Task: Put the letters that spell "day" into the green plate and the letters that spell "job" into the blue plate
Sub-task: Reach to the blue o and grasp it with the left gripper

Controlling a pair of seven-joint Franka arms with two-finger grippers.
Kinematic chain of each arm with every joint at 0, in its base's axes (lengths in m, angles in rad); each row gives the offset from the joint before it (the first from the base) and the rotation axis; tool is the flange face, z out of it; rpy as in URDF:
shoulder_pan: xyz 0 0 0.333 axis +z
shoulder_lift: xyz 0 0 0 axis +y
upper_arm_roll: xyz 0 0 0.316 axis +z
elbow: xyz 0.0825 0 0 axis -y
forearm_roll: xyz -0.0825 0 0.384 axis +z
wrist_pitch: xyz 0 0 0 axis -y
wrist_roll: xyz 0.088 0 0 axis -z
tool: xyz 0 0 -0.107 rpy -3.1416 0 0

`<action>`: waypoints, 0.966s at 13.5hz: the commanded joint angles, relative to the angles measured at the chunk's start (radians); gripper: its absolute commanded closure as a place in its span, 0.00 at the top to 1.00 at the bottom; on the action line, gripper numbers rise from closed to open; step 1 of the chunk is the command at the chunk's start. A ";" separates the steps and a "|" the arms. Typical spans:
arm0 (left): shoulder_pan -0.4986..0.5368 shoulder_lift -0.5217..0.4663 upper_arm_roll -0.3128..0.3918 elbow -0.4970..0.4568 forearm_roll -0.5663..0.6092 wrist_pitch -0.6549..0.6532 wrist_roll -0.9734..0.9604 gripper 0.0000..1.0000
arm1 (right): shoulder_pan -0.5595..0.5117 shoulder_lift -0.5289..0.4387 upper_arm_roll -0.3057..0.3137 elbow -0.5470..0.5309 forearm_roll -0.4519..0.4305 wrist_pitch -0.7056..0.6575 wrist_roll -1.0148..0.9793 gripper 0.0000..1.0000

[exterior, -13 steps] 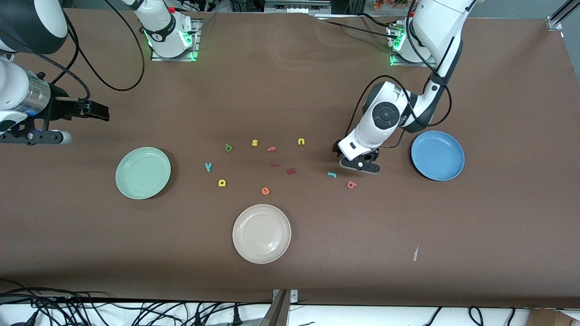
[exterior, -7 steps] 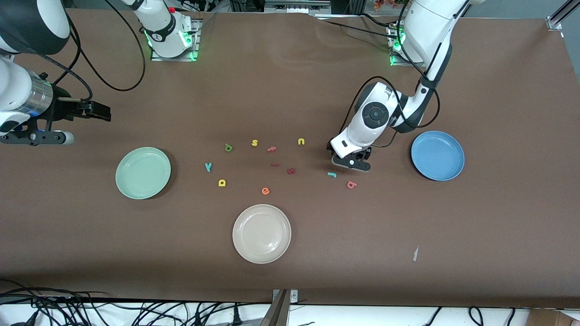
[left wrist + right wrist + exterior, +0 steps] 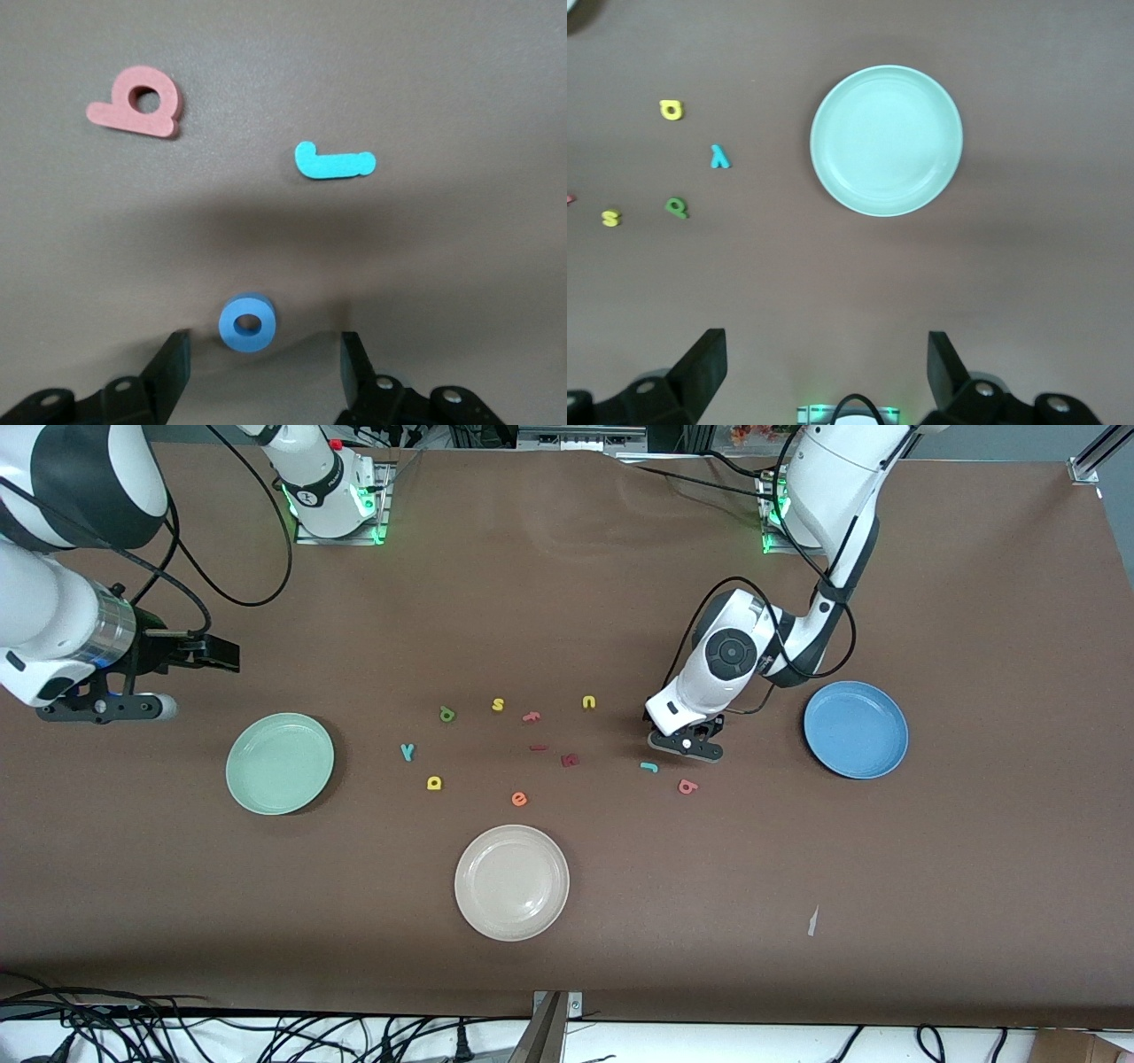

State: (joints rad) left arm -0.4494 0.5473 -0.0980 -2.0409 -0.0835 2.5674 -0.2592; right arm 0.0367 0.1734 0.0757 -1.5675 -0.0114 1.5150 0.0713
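Note:
My left gripper [image 3: 263, 354] is low over the table beside the blue plate [image 3: 856, 729], open, with the blue "o" [image 3: 247, 322] lying between its fingertips, untouched. In the front view the left gripper [image 3: 684, 741] hides the "o". The teal "j" [image 3: 649, 766] and salmon "b" [image 3: 687, 786] lie just nearer the camera. The yellow "d" [image 3: 434, 783], green "a" [image 3: 447, 713] and teal "y" [image 3: 407, 752] lie beside the green plate [image 3: 280, 763]. My right gripper [image 3: 213, 657] hangs open at the right arm's end of the table, holding nothing.
A cream plate [image 3: 512, 882] sits nearest the camera. A yellow "s" [image 3: 498, 705], a yellow "u" [image 3: 589, 702], an orange "e" [image 3: 519, 799] and dark red letters [image 3: 570, 760] are scattered mid-table. A scrap of paper [image 3: 812, 921] lies near the front edge.
The left gripper has shifted away from the blue plate toward the letters, and its jaws have narrowed around the "o". The right arm has drifted slightly toward the table's middle.

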 commanded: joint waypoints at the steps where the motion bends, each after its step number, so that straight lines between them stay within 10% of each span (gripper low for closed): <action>1: -0.011 0.013 0.012 0.013 -0.018 0.007 0.005 0.79 | 0.018 0.011 -0.001 -0.011 0.048 0.028 0.025 1.00; 13: -0.011 0.023 0.027 0.031 -0.015 0.020 0.011 0.34 | 0.195 0.014 -0.001 -0.250 0.047 0.332 0.356 1.00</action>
State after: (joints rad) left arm -0.4493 0.5513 -0.0790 -2.0302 -0.0834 2.5764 -0.2589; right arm 0.2186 0.2092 0.0797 -1.7777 0.0246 1.8074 0.3902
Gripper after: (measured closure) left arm 0.559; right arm 0.000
